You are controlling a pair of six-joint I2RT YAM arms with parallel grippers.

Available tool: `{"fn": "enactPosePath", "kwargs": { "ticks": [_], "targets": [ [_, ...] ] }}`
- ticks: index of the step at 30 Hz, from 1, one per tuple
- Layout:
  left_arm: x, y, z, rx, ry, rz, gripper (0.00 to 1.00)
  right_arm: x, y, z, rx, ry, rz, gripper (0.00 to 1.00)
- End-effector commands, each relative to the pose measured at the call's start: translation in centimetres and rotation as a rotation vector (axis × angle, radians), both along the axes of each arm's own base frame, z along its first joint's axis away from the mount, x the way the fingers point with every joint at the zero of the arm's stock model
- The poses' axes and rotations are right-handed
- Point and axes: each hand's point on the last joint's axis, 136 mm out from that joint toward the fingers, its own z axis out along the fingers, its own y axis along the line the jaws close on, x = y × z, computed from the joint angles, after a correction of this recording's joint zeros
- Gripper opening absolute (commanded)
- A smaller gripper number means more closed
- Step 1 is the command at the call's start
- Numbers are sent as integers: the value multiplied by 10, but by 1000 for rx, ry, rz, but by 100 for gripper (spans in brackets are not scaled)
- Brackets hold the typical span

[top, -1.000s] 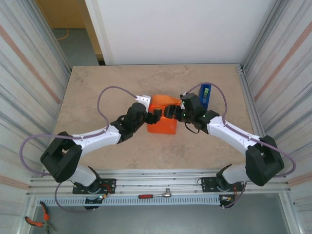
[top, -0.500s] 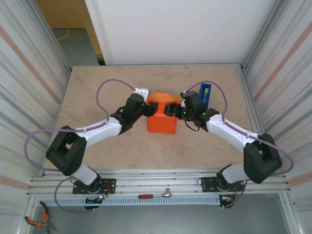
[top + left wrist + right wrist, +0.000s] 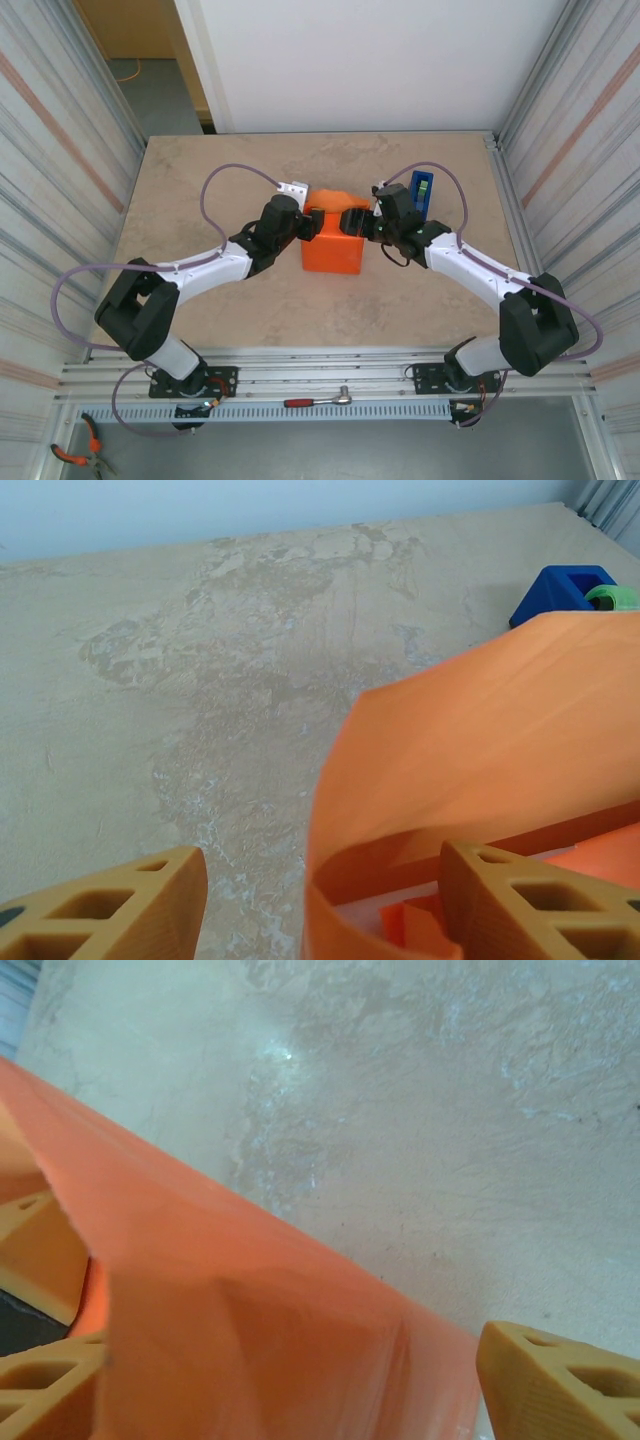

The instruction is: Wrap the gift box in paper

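Two open | left end effector straddles paper flap | right end effector likewise

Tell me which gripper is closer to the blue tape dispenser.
The right gripper: the tape dispenser stands close beside it, while the left gripper is across the orange paper from it.

The paper is thin, smooth, matt orange. The counter is matt with a mottled beige stone pattern. The tape dispenser seems smooth blue plastic.
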Motion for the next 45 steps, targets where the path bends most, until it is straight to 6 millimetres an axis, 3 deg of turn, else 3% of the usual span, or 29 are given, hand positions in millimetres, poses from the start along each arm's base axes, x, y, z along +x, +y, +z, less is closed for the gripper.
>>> {"fn": "enactPosePath", "kwargs": {
  "ticks": [1,9,12,18,22,33,37,41,45],
  "targets": [
    [-8,11,-36,94,80,17,63,10,-3,14,-14,-72,-14,76],
    [-10,11,-35,85,82,16,56,11,3,-9,-54,-57,-8,60],
    [-10,9,-33,78,79,11,47,10,9,-15,-72,-57,1,48],
    [-15,4,-26,72,69,-1,15,2,25,-16,-108,-63,34,17],
    [-23,2,-19,63,59,-16,0,-6,32,-9,-108,-71,52,9],
    [-55,9,22,-34,20,-23,0,-25,36,22,-62,-89,65,3],
    [-62,13,15,-51,36,-11,0,-28,36,17,-66,-82,64,3],
    [-64,16,-1,-47,58,5,0,-30,33,-3,-83,-56,58,2],
    [-65,20,4,-44,33,9,28,-33,28,-20,-109,-35,52,2]
  ]
}}
